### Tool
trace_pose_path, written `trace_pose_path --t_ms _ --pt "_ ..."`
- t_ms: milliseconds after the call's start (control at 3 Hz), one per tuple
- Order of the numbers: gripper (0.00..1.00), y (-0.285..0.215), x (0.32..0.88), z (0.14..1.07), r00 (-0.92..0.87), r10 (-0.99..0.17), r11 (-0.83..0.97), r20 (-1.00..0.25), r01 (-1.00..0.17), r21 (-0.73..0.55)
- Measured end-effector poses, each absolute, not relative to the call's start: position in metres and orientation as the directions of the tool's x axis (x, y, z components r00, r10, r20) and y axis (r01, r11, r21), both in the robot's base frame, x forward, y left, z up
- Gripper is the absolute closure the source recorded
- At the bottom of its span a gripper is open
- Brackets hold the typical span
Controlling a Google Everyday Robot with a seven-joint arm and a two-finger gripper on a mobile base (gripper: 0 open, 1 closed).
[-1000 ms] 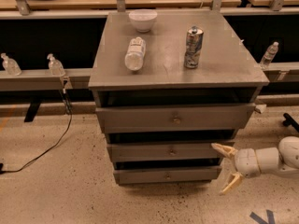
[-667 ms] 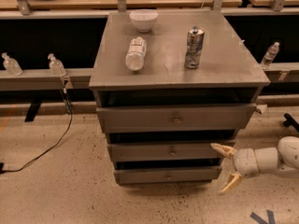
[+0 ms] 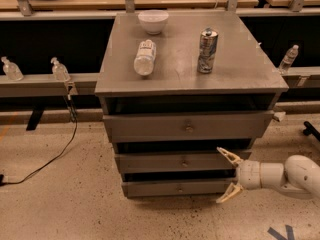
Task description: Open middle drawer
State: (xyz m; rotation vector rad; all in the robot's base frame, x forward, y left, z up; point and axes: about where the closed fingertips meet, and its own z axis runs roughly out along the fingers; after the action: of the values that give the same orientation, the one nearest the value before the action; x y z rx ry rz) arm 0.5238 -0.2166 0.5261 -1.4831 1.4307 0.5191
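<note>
A grey metal cabinet holds three drawers. The middle drawer (image 3: 175, 161) has a flat front and a small round knob (image 3: 184, 163). The taller top drawer (image 3: 187, 126) is above it, the narrow bottom drawer (image 3: 175, 188) below. My gripper (image 3: 225, 176) is at the lower right of the cabinet, in front of the right ends of the middle and bottom drawers. It is open, with its pale fingers (image 3: 228, 156) spread wide, one above the other. It holds nothing and is right of the knob.
On the cabinet top (image 3: 250, 64) stand a white bowl (image 3: 153, 21), a lying plastic bottle (image 3: 144, 57) and an upright can (image 3: 207, 50). Small bottles (image 3: 59, 70) sit on a ledge at left and right. A black cable (image 3: 55, 156) lies on the floor at left.
</note>
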Motion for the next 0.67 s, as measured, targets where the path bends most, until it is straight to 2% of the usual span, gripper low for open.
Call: trace_pose_path --t_ms 333,667 --pt "0.0 -0.199 0.541 0.517 0.308 -0.554 0.149 -0.774 -0.878 -0.456" --pt "0.0 -0.185 0.557 0.5 0.339 -0.617 0.115 -0.71 -0.854 -0.508"
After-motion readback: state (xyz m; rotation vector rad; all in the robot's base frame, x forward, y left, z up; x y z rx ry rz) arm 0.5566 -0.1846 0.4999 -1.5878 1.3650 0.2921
